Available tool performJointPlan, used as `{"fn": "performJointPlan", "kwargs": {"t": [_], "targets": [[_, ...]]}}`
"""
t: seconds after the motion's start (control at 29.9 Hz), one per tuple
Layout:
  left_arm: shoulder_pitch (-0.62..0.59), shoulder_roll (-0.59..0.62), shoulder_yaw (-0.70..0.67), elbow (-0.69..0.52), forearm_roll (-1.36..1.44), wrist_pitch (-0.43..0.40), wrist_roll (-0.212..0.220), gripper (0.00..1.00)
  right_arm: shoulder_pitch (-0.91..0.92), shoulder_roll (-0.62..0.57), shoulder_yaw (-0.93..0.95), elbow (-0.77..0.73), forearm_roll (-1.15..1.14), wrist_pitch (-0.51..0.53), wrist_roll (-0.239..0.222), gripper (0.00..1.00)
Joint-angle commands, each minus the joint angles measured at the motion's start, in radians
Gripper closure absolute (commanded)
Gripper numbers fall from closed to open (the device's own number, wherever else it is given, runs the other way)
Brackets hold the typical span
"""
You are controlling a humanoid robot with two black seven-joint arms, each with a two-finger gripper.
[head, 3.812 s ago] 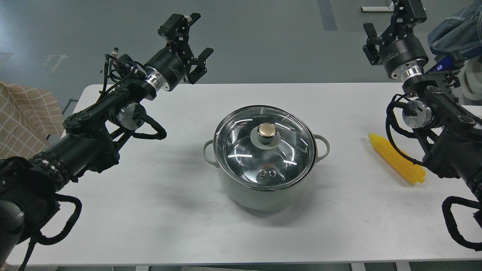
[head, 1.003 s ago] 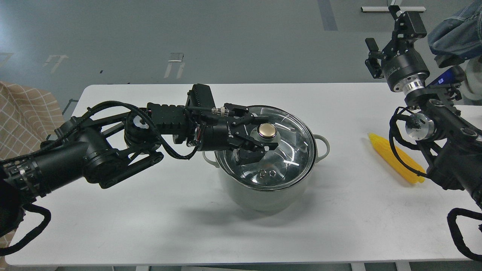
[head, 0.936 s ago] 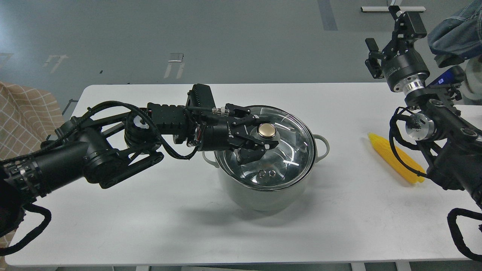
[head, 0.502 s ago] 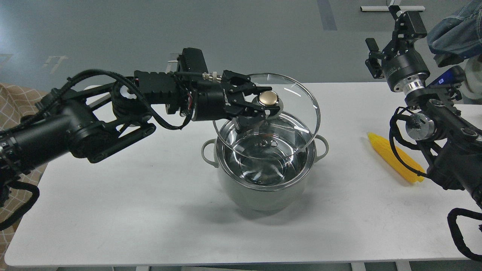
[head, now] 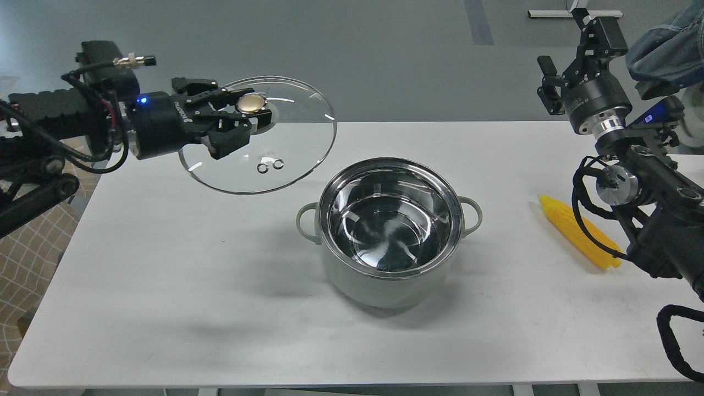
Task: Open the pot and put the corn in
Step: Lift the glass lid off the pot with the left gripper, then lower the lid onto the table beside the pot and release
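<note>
White table (head: 165,264), pot (head: 389,231) uncovered at centre, corn (head: 577,237) lying well to its right.

I see my left gripper (head: 242,116) clamped on the glass lid (head: 286,159) by its knob, aloft left of the pot; my right gripper (head: 572,60) hangs spread wide, holding nothing.

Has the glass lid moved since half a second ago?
Yes. The glass lid, gripped by its knob in the left gripper, has swung left, off the pot and over the table's left part.
</note>
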Motion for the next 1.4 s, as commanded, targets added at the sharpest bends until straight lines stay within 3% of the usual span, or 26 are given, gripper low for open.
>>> {"fn": "performJointPlan", "kwargs": {"t": [0.0,0.07,0.17,0.47,0.6,0.67,1.07,1.1,1.2,1.24,1.3,1.37], "targets": [[0.149,0.002,0.007,0.096,-0.012,0.266,0.000,1.00,-0.005,0.000,0.000,0.000,0.000,0.000,0.000,0.01],[0.200,-0.001,0.011,0.156,-0.012,0.360,0.000,1.00,-0.009,0.000,0.000,0.004,0.000,-0.001,0.000,0.01],[0.247,-0.010,0.011,0.210,-0.012,0.397,0.000,1.00,-0.015,0.000,0.000,0.010,0.000,-0.001,0.000,0.01],[0.421,-0.039,0.017,0.335,-0.008,0.397,0.000,1.00,-0.023,0.001,0.000,0.012,0.000,0.000,0.000,0.01],[0.430,-0.077,0.017,0.374,-0.008,0.397,0.000,1.00,-0.023,0.000,0.000,0.012,0.000,0.000,0.000,0.01],[0.430,-0.108,0.013,0.414,-0.014,0.397,0.000,0.92,-0.023,0.000,0.000,0.012,0.000,0.000,0.000,0.01],[0.432,-0.220,0.016,0.543,-0.014,0.397,0.000,0.86,-0.029,0.001,0.000,0.012,0.000,0.000,0.000,0.01],[0.432,-0.223,0.016,0.546,-0.014,0.397,0.000,0.82,-0.029,0.001,0.000,0.012,0.000,-0.001,0.000,0.01],[0.430,-0.235,0.016,0.552,-0.014,0.397,0.000,0.58,-0.029,0.001,0.000,0.012,0.000,-0.001,0.000,0.01],[0.432,-0.235,0.017,0.552,-0.014,0.397,0.000,0.45,-0.031,0.001,0.000,0.012,0.000,-0.001,0.000,0.01],[0.432,-0.238,0.017,0.554,-0.014,0.397,0.000,0.33,-0.031,0.001,0.000,0.012,0.000,0.000,0.000,0.00],[0.432,-0.240,0.017,0.566,-0.014,0.397,0.000,0.29,-0.029,0.001,0.000,0.012,0.000,0.000,0.000,0.01]]}}
